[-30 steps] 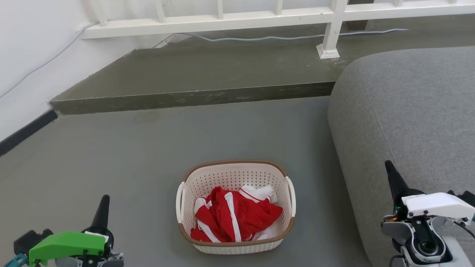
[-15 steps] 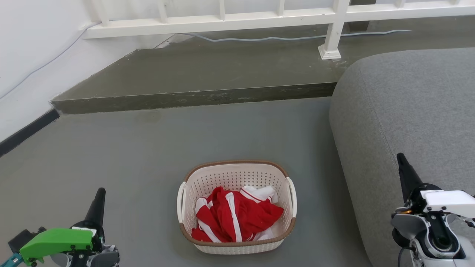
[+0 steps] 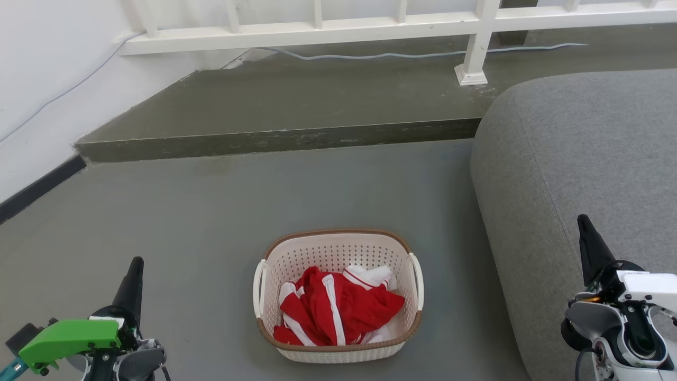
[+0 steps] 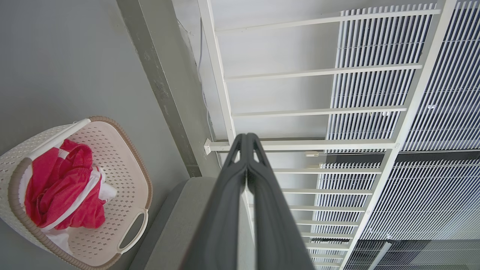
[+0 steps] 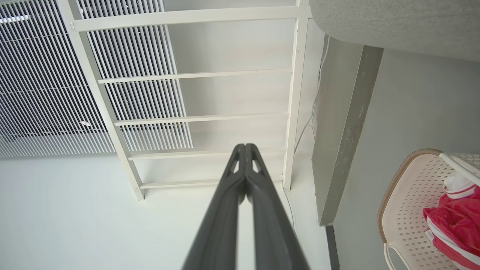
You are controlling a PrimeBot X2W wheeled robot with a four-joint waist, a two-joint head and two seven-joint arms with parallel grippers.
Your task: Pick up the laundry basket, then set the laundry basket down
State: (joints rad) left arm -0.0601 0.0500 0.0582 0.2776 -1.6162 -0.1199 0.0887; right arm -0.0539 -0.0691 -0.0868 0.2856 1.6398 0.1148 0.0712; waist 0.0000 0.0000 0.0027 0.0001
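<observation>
The laundry basket, cream-white and perforated with a brown rim and white side handles, stands on the grey floor in the head view's lower middle. Red and white clothes lie inside it. My left gripper is shut, at the lower left, well apart from the basket's left handle. At the lower right, in front of the sofa, my right gripper is shut too. The left wrist view has the basket at its left, beside the shut left gripper. In the right wrist view the basket sits low on the right, the right gripper shut.
A grey sofa fills the right side, close to the basket's right handle. A raised dark step runs across behind the basket, with a white railing and a cable on it. A white wall bounds the left.
Both grippers have drawn outward from the basket: the left one left and slightly up, the right one right and slightly up. The basket has stayed on the floor.
</observation>
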